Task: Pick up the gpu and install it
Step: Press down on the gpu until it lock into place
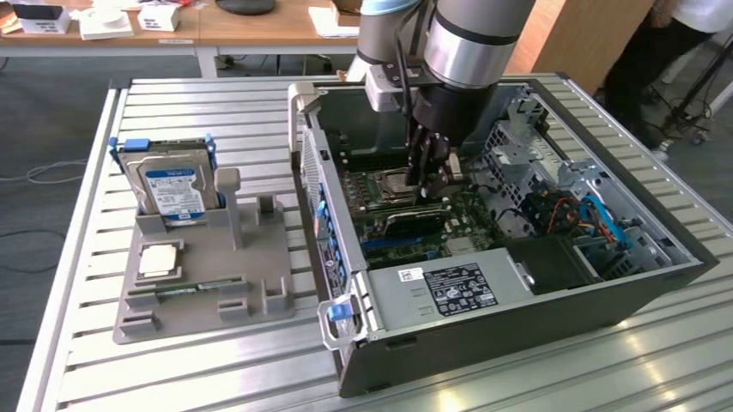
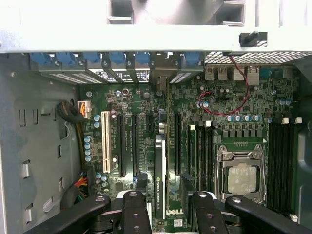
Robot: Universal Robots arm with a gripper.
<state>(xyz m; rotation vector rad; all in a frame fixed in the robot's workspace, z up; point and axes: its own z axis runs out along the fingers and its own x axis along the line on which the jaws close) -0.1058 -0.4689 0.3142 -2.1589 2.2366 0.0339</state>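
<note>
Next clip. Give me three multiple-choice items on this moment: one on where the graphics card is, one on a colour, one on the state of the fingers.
1. Where is the graphics card?
A. In the grey holder next to the hard drive
B. Standing on edge on the motherboard inside the computer case
C. Flat on the table beside the case

2. What colour are the plastic tabs along the row of card slots?
A. Blue
B. Orange
C. White

3. How are the fingers?
A. Shut on the hard drive
B. Shut on nothing
C. Open, one on each side of the card

Answers:
1 B: the wrist view shows the card edge-on among the motherboard slots.
2 A: every tab in that row is blue.
3 C: the wrist view shows a gap between each finger and the card.
</note>
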